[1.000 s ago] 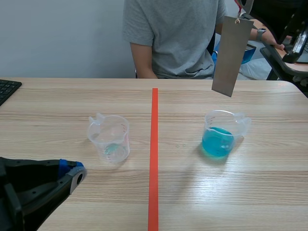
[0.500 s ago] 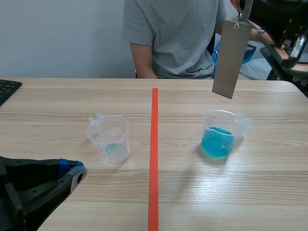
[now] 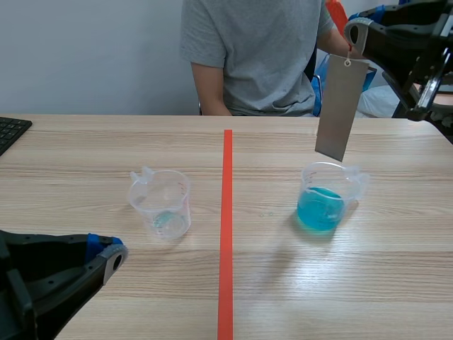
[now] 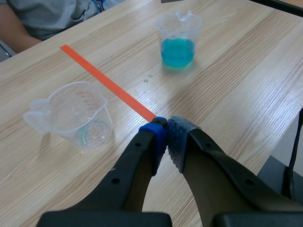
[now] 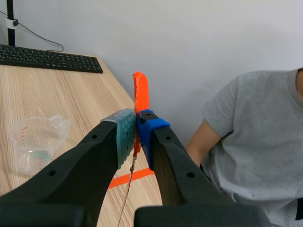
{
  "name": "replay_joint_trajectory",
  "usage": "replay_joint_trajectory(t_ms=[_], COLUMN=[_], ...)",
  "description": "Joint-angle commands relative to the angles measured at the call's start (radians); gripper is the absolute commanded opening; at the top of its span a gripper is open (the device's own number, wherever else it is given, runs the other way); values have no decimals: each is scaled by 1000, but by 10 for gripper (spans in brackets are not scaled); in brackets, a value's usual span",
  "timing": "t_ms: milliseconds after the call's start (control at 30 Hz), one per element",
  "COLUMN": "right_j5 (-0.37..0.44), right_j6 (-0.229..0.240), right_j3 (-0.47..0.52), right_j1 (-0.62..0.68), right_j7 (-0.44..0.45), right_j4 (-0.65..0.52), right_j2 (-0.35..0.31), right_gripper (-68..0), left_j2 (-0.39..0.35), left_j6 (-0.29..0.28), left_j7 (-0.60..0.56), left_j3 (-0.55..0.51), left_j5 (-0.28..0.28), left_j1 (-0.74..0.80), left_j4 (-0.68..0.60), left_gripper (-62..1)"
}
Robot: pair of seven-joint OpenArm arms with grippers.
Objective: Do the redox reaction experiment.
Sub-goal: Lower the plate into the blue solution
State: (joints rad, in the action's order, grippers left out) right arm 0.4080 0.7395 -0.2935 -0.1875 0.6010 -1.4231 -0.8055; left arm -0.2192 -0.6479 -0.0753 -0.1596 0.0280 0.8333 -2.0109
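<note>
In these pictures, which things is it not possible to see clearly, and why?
- Right wrist view: the metal plate is edge-on under the right gripper; only a thin line shows.
- Left wrist view: the red scale on the clear beaker is too small to read.
- Scene view: the top edge cuts off the orange tab.

Plate (image 3: 338,110) lowered over the last second: bottom edge now just above the rim of the blue beaker (image 3: 324,205). Right pincer (image 3: 352,37), gripping the orange tag (image 3: 336,13), has dropped into the scene view from above.
</note>
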Motion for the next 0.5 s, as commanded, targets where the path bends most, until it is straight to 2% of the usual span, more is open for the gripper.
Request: replay_joint_trajectory(t_ms=[0,467], right_j5=[14,6], right_j6=[6,6], right_j3=[19,18], right_j1=[-17,-17], right_j7=[19,27], right_j4=[13,120], right_j2=[3,66], right_gripper=[-665,-665], left_j2=[0,0], left_j6=[3,3], left_j7=[-10,-10], left_j3=[2,2], left_j5=[13,6], left_j1=[-3,-3], left_j4=[-6,-6], left_gripper=[-569,-569])
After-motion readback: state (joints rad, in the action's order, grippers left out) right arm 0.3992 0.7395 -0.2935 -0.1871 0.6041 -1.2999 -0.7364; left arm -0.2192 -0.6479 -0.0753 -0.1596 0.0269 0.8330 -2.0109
